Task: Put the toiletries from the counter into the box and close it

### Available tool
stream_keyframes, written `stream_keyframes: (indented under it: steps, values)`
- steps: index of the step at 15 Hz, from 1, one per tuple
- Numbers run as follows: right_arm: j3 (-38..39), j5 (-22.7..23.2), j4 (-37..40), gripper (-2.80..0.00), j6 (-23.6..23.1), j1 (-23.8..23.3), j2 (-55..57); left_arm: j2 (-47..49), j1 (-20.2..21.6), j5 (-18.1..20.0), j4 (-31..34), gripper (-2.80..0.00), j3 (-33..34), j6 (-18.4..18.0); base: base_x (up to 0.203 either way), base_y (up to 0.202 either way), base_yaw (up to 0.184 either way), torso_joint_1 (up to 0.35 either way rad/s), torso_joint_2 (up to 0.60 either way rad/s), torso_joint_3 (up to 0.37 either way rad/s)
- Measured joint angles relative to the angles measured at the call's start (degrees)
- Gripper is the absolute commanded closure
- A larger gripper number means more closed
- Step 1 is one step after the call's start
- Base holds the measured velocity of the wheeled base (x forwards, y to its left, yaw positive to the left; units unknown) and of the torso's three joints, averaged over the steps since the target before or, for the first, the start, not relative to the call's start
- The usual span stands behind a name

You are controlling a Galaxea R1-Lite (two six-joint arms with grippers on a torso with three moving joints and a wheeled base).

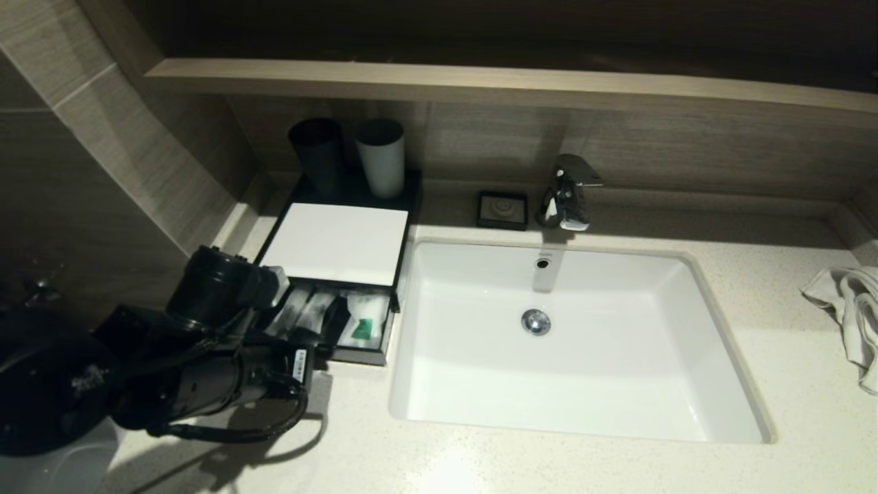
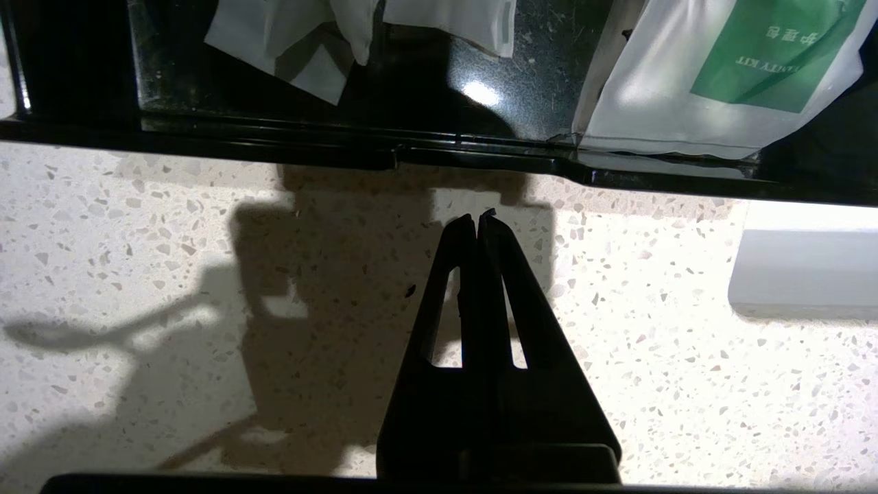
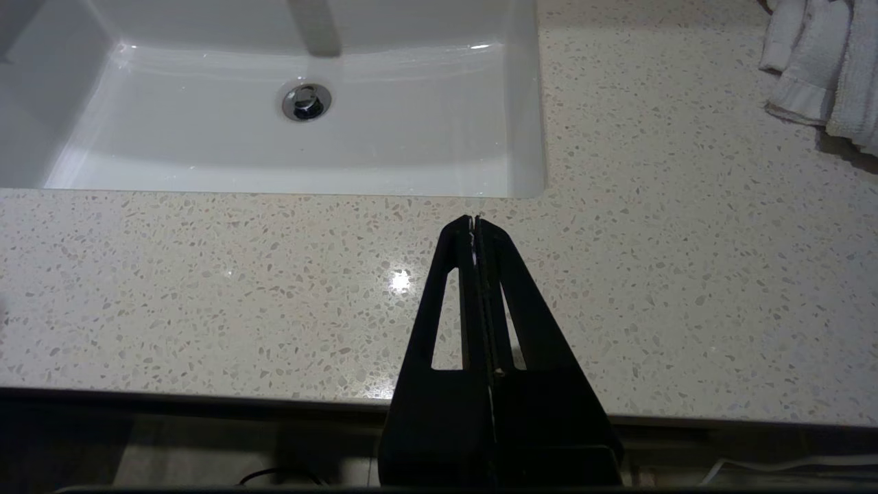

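The black box (image 1: 336,241) with a white top panel stands at the back left of the speckled counter (image 1: 549,460), its front drawer (image 1: 357,355) pulled out. In the drawer lie long white packets (image 1: 302,309) and a clear pouch with a green label (image 1: 362,328). The left wrist view shows the packets (image 2: 302,41) and the pouch (image 2: 720,82) behind the drawer's front rim (image 2: 343,154). My left gripper (image 1: 336,312) is shut and empty, its tips (image 2: 478,218) just short of that rim. My right gripper (image 3: 473,219) is shut and empty above the counter's front, near the sink (image 3: 343,151).
A black cup (image 1: 319,158) and a grey cup (image 1: 381,158) stand on the back of the box. A soap dish (image 1: 503,209) and a faucet (image 1: 568,192) sit behind the sink (image 1: 617,384). A white towel (image 1: 850,309) lies at the far right. A wooden shelf (image 1: 480,82) runs overhead.
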State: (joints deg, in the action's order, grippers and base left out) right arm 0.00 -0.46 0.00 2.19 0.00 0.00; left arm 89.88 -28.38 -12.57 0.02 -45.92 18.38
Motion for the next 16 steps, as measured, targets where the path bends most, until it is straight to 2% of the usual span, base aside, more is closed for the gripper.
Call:
stream_keyframes:
  steps: [5,16]
  values:
    - [0.00,-0.02,0.00,0.00,-0.02,0.00,0.00,2.20,0.10,0.11,-2.66,0.00,-0.93,-0.19,0.000,0.000,0.000,0.000,0.00,0.000]
    - [0.00,0.00,0.00,0.00,0.00,0.00,0.00,6.09,0.30,-0.02,-3.18,0.00,-6.67,-0.23,0.000,0.000,0.000,0.000,0.00,0.000]
